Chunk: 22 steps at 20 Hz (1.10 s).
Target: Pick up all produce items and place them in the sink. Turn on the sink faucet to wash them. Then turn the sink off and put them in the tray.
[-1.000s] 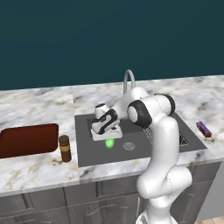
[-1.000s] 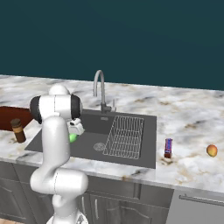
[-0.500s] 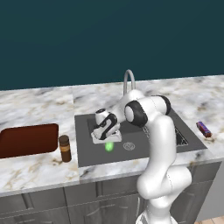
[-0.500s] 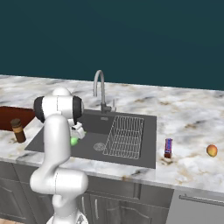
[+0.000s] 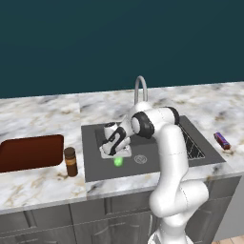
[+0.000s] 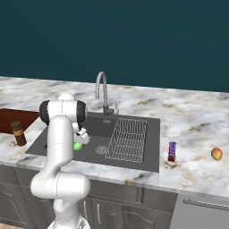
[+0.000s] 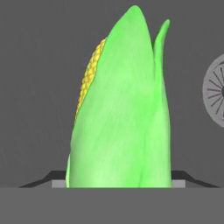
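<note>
Your gripper is down inside the sink, and the green produce, which the hand view shows to be a corn cob in its husk with yellow kernels peeking out on one side, sits between the finger tips, which show only as dark slivers on either side of it at the bottom of that view. The jaws stand wide around the cob, but you cannot tell from these pictures whether they are pinching it or have let go, so do not assume it is released. From the base views the cob's bright tip hangs just above or on the basin floor, beside the round drain. If you lift away while the husk is caught on a pad, you would likely drag the cob back out or tip it against the sink wall. The orange fruit lies on the bench far to the right, well apart from the sink, past the purple bar you must not take. Swinging across for it risks clipping the faucet or the wire rack. The tray waits left of the brown jar.
</note>
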Tool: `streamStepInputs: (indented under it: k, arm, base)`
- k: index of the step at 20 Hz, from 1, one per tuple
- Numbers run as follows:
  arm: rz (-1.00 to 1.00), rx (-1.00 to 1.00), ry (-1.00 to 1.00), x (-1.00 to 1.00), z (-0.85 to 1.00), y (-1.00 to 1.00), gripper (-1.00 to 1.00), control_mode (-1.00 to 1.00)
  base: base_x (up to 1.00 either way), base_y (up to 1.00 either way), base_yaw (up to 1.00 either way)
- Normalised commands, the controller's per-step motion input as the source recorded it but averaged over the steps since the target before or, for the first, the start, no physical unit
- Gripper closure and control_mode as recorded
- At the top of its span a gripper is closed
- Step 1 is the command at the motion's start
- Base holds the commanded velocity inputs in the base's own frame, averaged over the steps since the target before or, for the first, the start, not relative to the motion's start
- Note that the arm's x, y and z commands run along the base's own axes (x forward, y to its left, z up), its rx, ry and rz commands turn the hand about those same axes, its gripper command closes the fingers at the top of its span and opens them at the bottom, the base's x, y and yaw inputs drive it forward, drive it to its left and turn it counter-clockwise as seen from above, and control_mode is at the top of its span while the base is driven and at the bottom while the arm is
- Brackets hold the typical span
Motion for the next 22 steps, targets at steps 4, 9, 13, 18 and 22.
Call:
streamStepInputs:
  k: [4, 9, 13, 18, 22]
  arm:
    - [0.00, 0.00, 0.00, 0.31, -0.33, 0.00, 1.00, -1.00]
    - [0.00, 0.00, 0.00, 0.30, -0.38, 0.00, 1.00, -1.00]
    - [0.00, 0.00, 0.00, 0.16, -0.36, 0.00, 1.00, -1.00]
    - [0.00, 0.00, -0.01, 0.02, -0.25, 0.00, -1.00, -1.00]
    - [0.00, 0.00, -0.05, 0.00, 0.11, 0.00, -1.00, -1.00]
  base:
    - [0.00, 0.00, 0.00]
    - [0.00, 0.00, 0.00]
    - [0.00, 0.00, 0.00]
    - [0.00, 0.00, 0.00]
    - [0.00, 0.00, 0.00]
